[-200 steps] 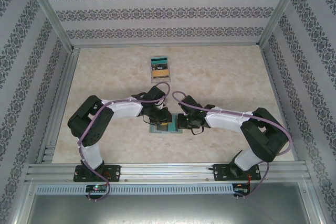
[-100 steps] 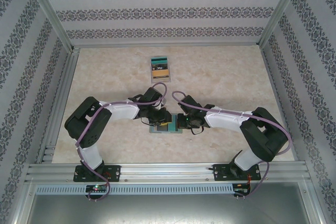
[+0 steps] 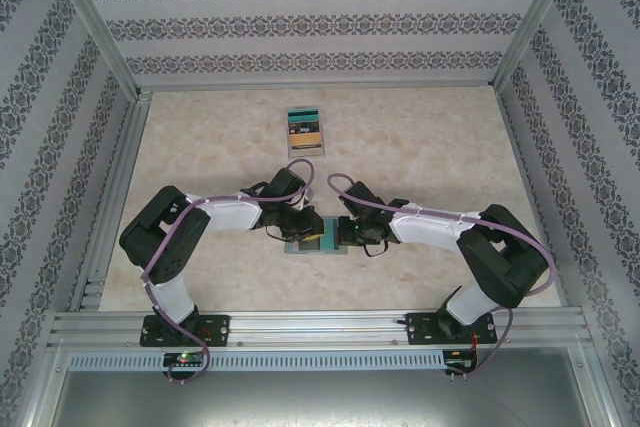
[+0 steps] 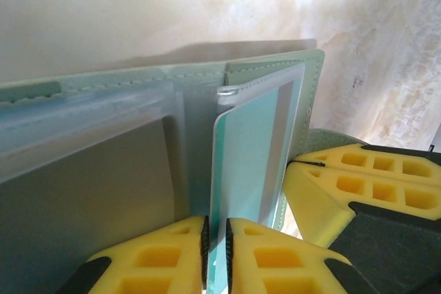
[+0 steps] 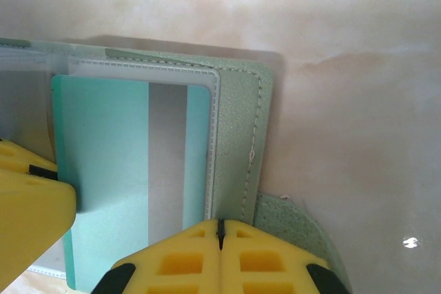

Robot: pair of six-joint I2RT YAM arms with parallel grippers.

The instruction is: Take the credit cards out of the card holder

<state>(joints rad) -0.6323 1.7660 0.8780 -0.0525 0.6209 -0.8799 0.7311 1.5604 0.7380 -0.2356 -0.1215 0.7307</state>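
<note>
The card holder (image 3: 318, 245) lies opened flat on the table (image 3: 440, 147), its grey-green cover and stitched edge seen in both wrist views. A teal card (image 4: 251, 149) with a grey stripe is lodged in the clear pocket of the holder's right-hand panel, and part of it is drawn out past the pocket's mouth. The near edge of that card is not yet pinched by the left gripper (image 4: 215, 253), whose jaws are narrowed to a slit with the card's edge between them. Just right of the holder, the right gripper (image 5: 219, 239) is set down on the holder's outer edge beside the small tab, with its fingers pressed fully together and nothing seen between them.

Well beyond the holder, toward the back wall, a second card (image 3: 303, 131) is laid flat on the table.

Compared with a second ago, the left arm's elbow has been swung outward — further from the holder — while its gripper is kept at the holder's left side. The holder, the far card and the right arm are found where they were.
</note>
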